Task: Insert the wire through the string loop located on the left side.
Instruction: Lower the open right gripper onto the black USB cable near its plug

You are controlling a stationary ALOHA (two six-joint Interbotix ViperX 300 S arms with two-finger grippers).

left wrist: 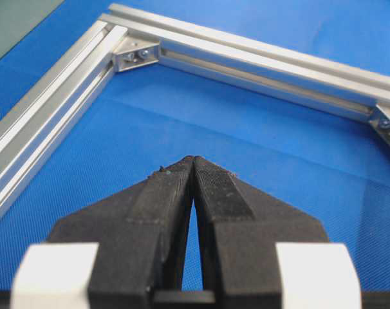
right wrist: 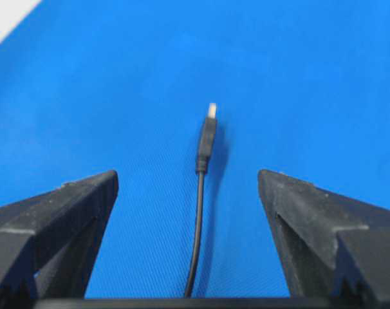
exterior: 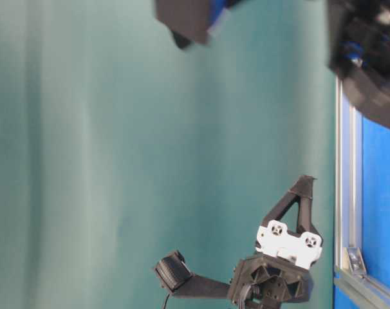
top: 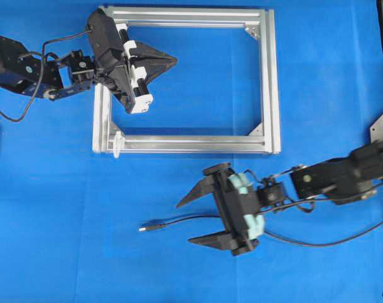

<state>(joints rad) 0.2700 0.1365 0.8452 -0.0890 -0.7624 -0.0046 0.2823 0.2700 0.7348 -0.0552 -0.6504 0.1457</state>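
Note:
The wire (top: 179,221) is a thin black cable lying on the blue table, its plug tip (top: 143,228) pointing left. My right gripper (top: 185,223) is open and straddles it; in the right wrist view the wire (right wrist: 198,212) runs between the spread fingers (right wrist: 85,199), touching neither, with the plug (right wrist: 209,132) ahead of them. The string loop (top: 116,142) is a small white ring at the near left corner of the silver frame (top: 270,82). My left gripper (top: 174,61) is shut on nothing, over the frame's far left part, with its closed tips (left wrist: 194,162) above bare blue cloth.
The silver frame lies flat on the table, with corner brackets (left wrist: 137,55) inside its corners. The wire trails right past the right arm (top: 343,177) toward the table's edge. In the table-level view the left gripper (exterior: 304,183) hangs beside the frame rail (exterior: 346,193).

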